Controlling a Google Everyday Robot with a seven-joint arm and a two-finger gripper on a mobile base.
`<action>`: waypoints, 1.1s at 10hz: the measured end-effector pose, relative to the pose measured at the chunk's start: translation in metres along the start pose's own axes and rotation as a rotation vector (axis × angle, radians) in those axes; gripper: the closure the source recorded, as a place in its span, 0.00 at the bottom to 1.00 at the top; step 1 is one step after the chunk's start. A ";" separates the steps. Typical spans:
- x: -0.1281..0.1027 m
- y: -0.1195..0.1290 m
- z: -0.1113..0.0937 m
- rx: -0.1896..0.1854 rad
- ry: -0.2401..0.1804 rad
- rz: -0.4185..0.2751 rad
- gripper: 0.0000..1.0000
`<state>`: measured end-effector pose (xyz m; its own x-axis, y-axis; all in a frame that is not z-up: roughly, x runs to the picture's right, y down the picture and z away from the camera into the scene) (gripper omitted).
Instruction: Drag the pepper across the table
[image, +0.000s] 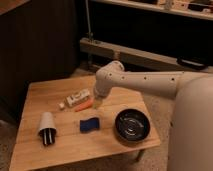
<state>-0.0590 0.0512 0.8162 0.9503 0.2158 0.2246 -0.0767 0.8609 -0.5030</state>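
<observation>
- Pepper (84, 105) first: it lies near the middle of the table (45, 92), slim and orange, tucked just under the white packet (78, 97), and I can't tell whether the two touch.
- Your hand (97, 103) is still well above the table, near the pepper's right end, hanging off the white arm (145, 84) that reaches in from the right.
- The hand is spread wide and has hold of nothing. It looks to be at the pepper's tip, though it is still well above it and not touching.
- My read is that you're still above the pepper and yet to come down to it, and the drag itself has not begun.
- To do it well, settle the hand onto or around the thicker end so the pepper can't roll out sideways.
- Keep the pressure light and steady. A tapered piece like this will likely pivot if you push off its centre line.
- Mind the packet, because it sits right beside the pepper and would probably ride along if you sweep toward the far edge.
- Watch the near side too. The blue sponge (89, 125) sits just below the pepper and the black bowl (132, 125) to the right of it.
- The white cup (47, 129) lies on its side at the front left, well apart from the pepper.
- The open wood to the left of the pepper looks like your best lane, so drag low, slow and straight along it.
</observation>
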 end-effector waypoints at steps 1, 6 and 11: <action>0.000 -0.002 0.007 -0.010 0.001 -0.006 0.35; 0.001 0.002 0.067 -0.059 -0.020 -0.039 0.35; -0.007 -0.006 0.086 -0.074 -0.026 -0.055 0.35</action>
<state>-0.0915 0.0844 0.8895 0.9441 0.1819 0.2749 -0.0011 0.8357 -0.5492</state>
